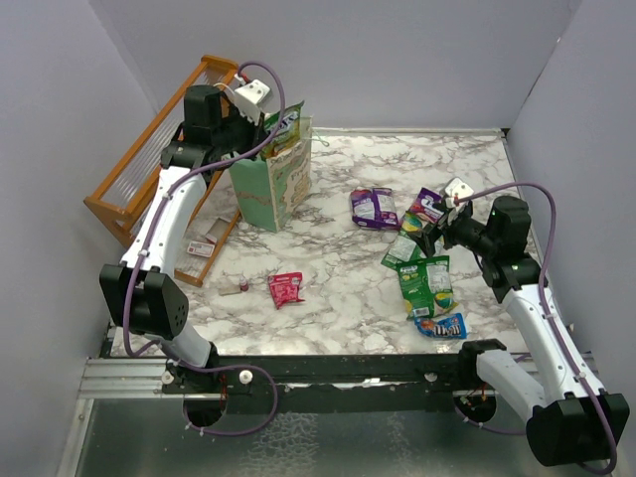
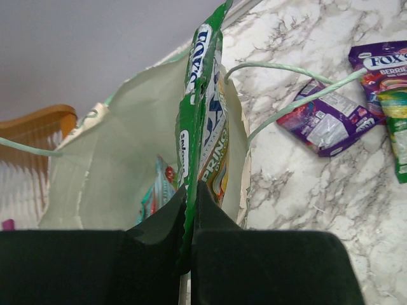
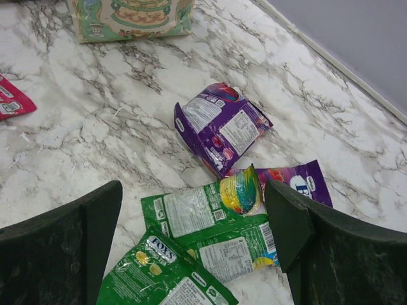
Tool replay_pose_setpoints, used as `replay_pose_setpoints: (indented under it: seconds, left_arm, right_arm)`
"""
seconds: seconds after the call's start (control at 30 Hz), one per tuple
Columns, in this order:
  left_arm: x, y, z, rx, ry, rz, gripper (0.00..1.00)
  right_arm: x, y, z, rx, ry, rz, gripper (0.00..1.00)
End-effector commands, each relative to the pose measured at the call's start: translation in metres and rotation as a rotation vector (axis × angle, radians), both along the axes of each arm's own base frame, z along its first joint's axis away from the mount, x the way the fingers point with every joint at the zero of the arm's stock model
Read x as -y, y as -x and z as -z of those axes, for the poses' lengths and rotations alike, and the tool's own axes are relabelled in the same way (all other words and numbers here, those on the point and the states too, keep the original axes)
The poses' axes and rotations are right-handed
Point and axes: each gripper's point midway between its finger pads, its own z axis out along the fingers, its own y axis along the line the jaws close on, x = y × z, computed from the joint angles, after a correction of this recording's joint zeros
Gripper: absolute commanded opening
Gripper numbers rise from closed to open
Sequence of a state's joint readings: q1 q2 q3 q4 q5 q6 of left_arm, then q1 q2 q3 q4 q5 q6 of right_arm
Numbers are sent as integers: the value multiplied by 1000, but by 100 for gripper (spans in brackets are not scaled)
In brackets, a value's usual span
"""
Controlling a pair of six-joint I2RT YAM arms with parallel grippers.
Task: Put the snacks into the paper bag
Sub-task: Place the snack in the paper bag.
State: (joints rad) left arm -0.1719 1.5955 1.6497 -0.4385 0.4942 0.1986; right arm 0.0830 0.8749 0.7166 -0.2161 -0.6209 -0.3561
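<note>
Green packet [image 2: 205,114] clamped in left hand [image 2: 191,194] over paper bag [image 2: 121,146] — right hand [image 3: 194,196] apart.

Green packet [image 2: 194,127]: lower end hidden between my left fingers [image 2: 152,248]. Teal packet [image 2: 159,187] deep in paper bag [image 2: 108,159], mostly hidden. Far-right purple packet [image 2: 381,60] cut by the edge.

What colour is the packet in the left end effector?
Green packet, white lettering; best in left wrist view.

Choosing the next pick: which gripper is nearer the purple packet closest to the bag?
Right. The right gripper hovers open just right of the purple packet, over the green packets. The left gripper is farther off at the paper bag mouth, shut on a green snack.
</note>
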Motion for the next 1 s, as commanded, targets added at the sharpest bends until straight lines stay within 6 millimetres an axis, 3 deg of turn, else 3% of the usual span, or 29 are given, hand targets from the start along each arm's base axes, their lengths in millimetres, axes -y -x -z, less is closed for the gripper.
replay_pose_setpoints:
  seconds: [0.0,0.57,0.77,0.97]
  left_arm:
    - [1,7,-21,12,92,-42,0]
    - [-8,0,25,-169,74,-140,4]
    - [-6,3,35,-184,62,-112,17]
    - [-7,4,28,-152,45,-98,28]
  right_arm:
    - [-1,1,-6,31,-13,-17,94]
    - [-2,2,-3,24,-27,-25,95]
    - [-2,3,-3,27,-27,-26,95]
    - [-2,2,-2,25,-26,-27,95]
